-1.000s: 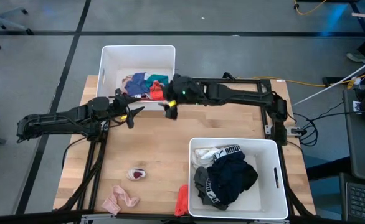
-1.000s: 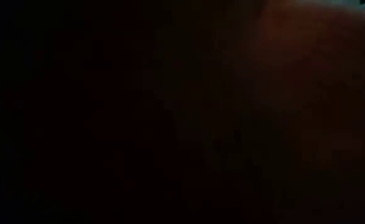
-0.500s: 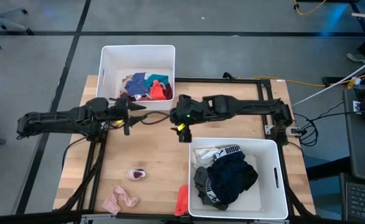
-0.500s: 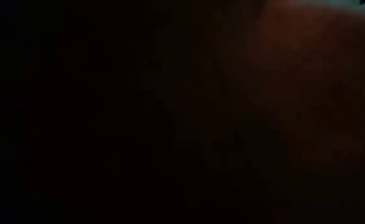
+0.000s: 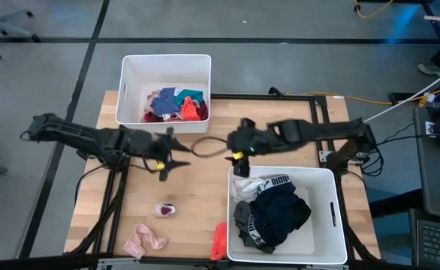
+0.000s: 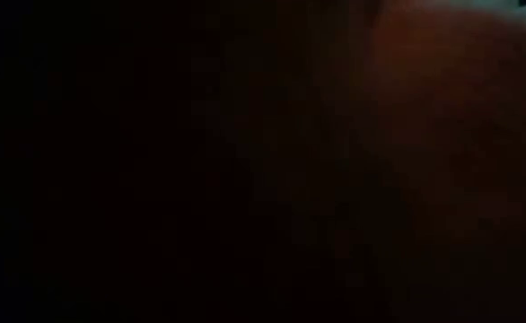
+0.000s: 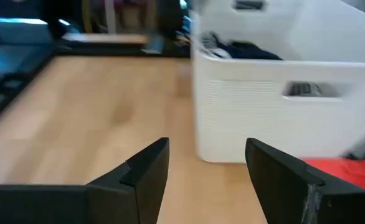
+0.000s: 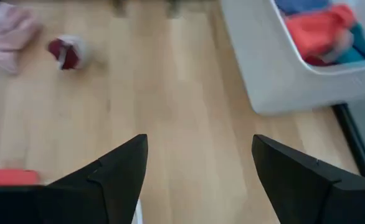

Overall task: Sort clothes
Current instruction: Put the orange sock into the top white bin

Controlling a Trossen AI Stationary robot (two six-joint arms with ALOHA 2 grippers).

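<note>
My left gripper (image 5: 173, 155) (image 7: 207, 146) is open and empty above the bare table's middle. My right gripper (image 5: 239, 156) (image 8: 201, 140) is open and empty by the far left corner of the near right bin (image 5: 333, 217), which holds dark clothes (image 5: 280, 214) and a PUMA-lettered piece (image 5: 278, 181). The far left bin (image 5: 130, 82) holds coloured clothes (image 5: 176, 104). A maroon-and-white sock (image 5: 164, 209), a pink garment (image 5: 145, 241) and a red garment (image 5: 219, 241) lie flat on the table near its front edge. The low view is dark.
The two white bins stand at the far left and near right of the wooden table (image 5: 197, 180). A black frame rail (image 5: 280, 96) runs along the far edge. Bare wood lies between the grippers and the loose garments.
My right gripper has gone from the far left bin's front wall toward the table's right and near edge, to the near right bin's far left corner. My left gripper has gone toward the near edge and a little toward the right. The clothes have stayed put.
</note>
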